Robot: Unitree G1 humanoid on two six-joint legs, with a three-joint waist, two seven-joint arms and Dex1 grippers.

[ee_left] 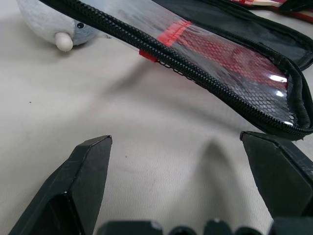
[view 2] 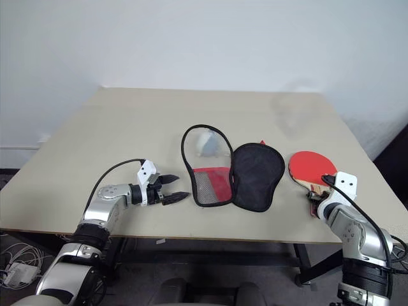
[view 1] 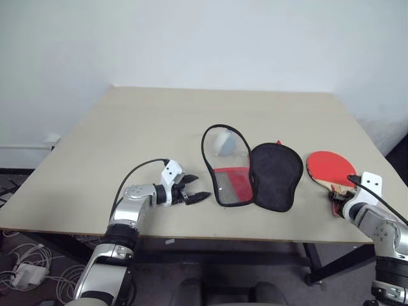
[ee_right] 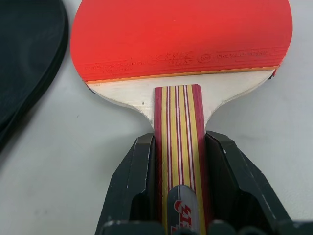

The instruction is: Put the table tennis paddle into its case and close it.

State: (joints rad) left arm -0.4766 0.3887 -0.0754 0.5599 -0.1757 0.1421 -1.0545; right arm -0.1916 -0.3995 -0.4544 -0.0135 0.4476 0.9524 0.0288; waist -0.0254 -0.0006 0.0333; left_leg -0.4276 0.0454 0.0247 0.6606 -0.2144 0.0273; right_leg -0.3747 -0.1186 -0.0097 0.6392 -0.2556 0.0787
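The table tennis paddle (view 1: 326,167) lies red face up at the table's right, its striped handle toward me. My right gripper (ee_right: 178,137) is shut on that handle, one black finger (ee_right: 133,171) pressed against each side. The case (view 1: 275,167) lies spread open in the middle of the table, black half on the right and clear half with the red panel (view 1: 228,167) on the left. My left gripper (view 1: 196,189) rests open just left of the clear half, near its zip rim (ee_left: 210,81), with nothing between its fingers.
A small grey-white ball-like thing (view 1: 224,141) sits under the far end of the clear half. The pale table (view 1: 127,140) stretches bare to the left and back. Its front edge runs close below both grippers.
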